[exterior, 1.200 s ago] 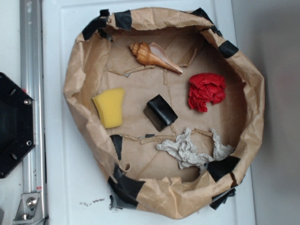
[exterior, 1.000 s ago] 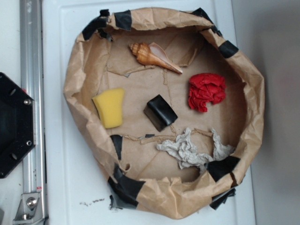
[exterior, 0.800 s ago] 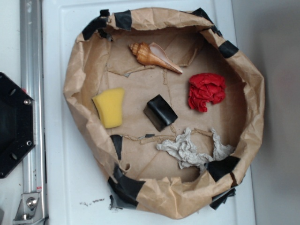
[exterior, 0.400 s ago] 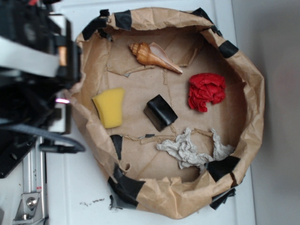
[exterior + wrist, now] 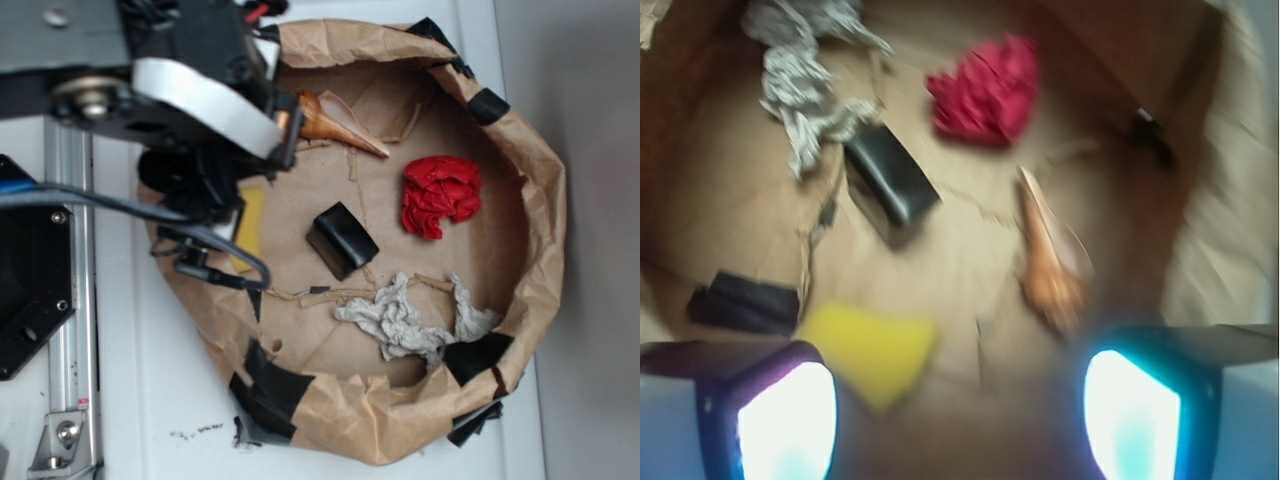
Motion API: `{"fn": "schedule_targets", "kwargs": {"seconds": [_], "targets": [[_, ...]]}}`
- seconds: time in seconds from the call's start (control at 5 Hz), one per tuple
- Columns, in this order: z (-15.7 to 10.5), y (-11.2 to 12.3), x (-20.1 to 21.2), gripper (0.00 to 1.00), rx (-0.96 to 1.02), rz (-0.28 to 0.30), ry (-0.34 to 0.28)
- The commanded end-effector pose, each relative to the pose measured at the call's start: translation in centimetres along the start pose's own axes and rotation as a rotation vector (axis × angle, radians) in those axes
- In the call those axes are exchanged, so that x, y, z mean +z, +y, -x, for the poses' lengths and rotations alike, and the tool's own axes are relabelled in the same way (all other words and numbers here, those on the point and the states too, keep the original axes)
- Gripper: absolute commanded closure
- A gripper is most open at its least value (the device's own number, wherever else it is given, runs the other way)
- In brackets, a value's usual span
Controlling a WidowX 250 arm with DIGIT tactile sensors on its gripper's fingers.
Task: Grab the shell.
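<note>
Arm (image 5: 180, 110) moved in, now partly covers shell (image 5: 345, 127).

— What does the arm (image 5: 150, 90) look like, upper left of the exterior frame?
— Black housing, a grey-white curved band, a round silver screw, a touch of red wire.
— Cables?
— A black cable (image 5: 215, 262) loops below it. In the wrist frame, two fingers (image 5: 775, 415) glow cyan-white with dark edges, bottom corners.

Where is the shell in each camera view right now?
Exterior: the shell lies upper middle in the paper bowl, its fat end hidden under the arm.
Wrist: shell right of centre, blurred.
Shared landmark: the black block, with the shell beside it.
</note>
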State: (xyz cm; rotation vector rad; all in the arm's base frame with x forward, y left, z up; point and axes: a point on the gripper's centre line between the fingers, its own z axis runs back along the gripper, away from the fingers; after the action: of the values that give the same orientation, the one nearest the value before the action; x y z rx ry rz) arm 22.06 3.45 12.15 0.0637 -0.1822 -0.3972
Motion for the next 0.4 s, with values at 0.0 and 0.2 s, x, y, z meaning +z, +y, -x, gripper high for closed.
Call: {"fn": "schedule_targets", "kwargs": {"seconds": [0.0,0.2], "targets": [[-2.3,0.9,-3.8,0.0,-0.02,-0.006,0.038],[-0.9,2.3,-8.0,0.0,0.008,0.016,0.134]]}}
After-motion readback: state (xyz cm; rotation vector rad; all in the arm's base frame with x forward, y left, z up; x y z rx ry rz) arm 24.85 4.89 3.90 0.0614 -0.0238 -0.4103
